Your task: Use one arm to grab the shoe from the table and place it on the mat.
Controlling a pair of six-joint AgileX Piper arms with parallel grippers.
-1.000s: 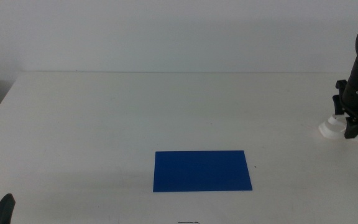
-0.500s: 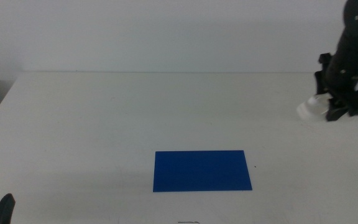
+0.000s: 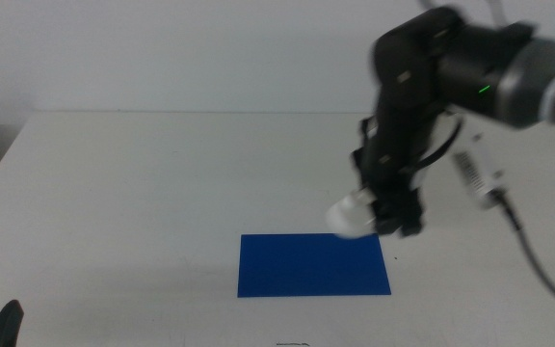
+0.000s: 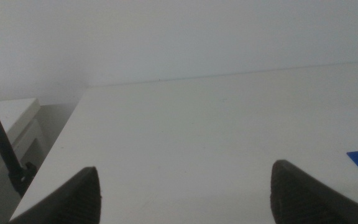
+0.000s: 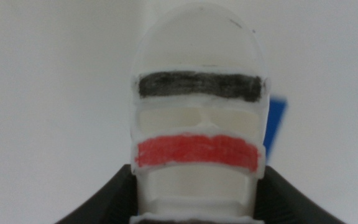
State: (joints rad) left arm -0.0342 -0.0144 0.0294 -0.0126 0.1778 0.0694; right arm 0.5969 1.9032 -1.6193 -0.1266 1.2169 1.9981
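- Right gripper (image 3: 385, 214) carries the shoe (image 3: 352, 217), jaws pinching its heel end; the shoe is off the counter (image 3: 143, 183), hanging over the mat (image 3: 313, 264) at its far right edge.
- Key relation: shoe's long axis runs straight out from the jaws, toe pointing away from the wrist, toward the picture's left in the middle view. Mat lies below and mostly left of the shoe, so my read is the drop needs a bit more travel left and toward the camera, then down.
- Right wrist view: shoe (image 5: 197, 106) fills the frame, dark strap nearer the toe, red strap nearer the jaws, a sliver of blue mat (image 5: 275, 121) beside it.
- Right arm (image 3: 451, 77) does all the work; left gripper (image 4: 185, 193) waits at the near left corner, jaws spread, holding nothing.
- Writing: no readable text; a pale label on the arm's cable (image 3: 470, 172) is too blurred to read.
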